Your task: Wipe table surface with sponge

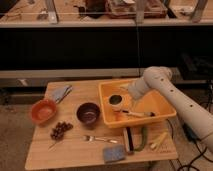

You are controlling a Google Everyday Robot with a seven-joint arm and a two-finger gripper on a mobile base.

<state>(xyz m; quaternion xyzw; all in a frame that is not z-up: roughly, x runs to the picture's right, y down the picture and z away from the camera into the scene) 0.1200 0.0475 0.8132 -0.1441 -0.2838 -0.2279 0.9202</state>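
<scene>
My gripper (119,99) was above the yellow plastic tub (161,109), right of middle | grip: could not tell | blue-grey square sponge (114,153) lay bottom centre

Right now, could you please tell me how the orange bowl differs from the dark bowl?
The orange bowl looks wider, the dark bowl narrower. The orange bowl sits leftmost on the table, the dark bowl nearer the yellow bin. Both stand upright. The end effector is above the bin.
</scene>
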